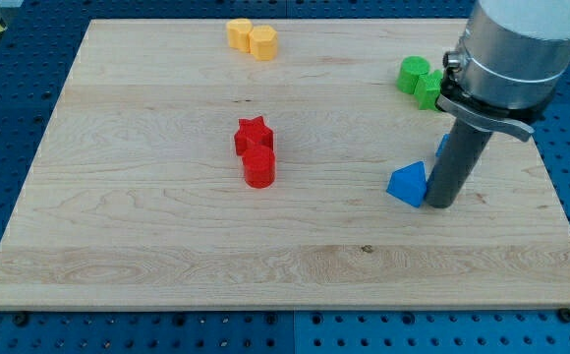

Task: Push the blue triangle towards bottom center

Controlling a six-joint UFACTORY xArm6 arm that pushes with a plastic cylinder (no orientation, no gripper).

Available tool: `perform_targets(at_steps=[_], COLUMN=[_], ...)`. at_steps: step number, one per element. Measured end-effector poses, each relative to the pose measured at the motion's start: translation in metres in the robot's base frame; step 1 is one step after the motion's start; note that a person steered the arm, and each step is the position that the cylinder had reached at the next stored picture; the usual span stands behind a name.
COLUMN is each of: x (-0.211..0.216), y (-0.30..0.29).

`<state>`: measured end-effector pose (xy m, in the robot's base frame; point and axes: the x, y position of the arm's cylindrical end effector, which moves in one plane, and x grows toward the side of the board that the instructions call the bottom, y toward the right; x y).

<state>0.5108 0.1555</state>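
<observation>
The blue triangle (409, 184) lies on the wooden board (167, 246) at the view's right, about mid-height. My tip (439, 205) rests on the board right beside the triangle's right side, touching it or nearly so. A sliver of another blue block (442, 146) shows just behind the rod, mostly hidden by it.
A red star (254, 135) and a red cylinder (259, 168) sit together near the board's middle. Two yellow blocks (252, 38) lie at the view's top centre. Two green blocks (420, 81) lie at the top right, partly behind the arm.
</observation>
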Motion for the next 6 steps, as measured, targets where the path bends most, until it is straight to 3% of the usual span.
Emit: perform_targets(at_steps=[1,3,4,5,6], x=[-0.002,-0.016,-0.039,-0.035,0.001], y=[-0.045,-0.015,-0.031,-0.087,-0.152])
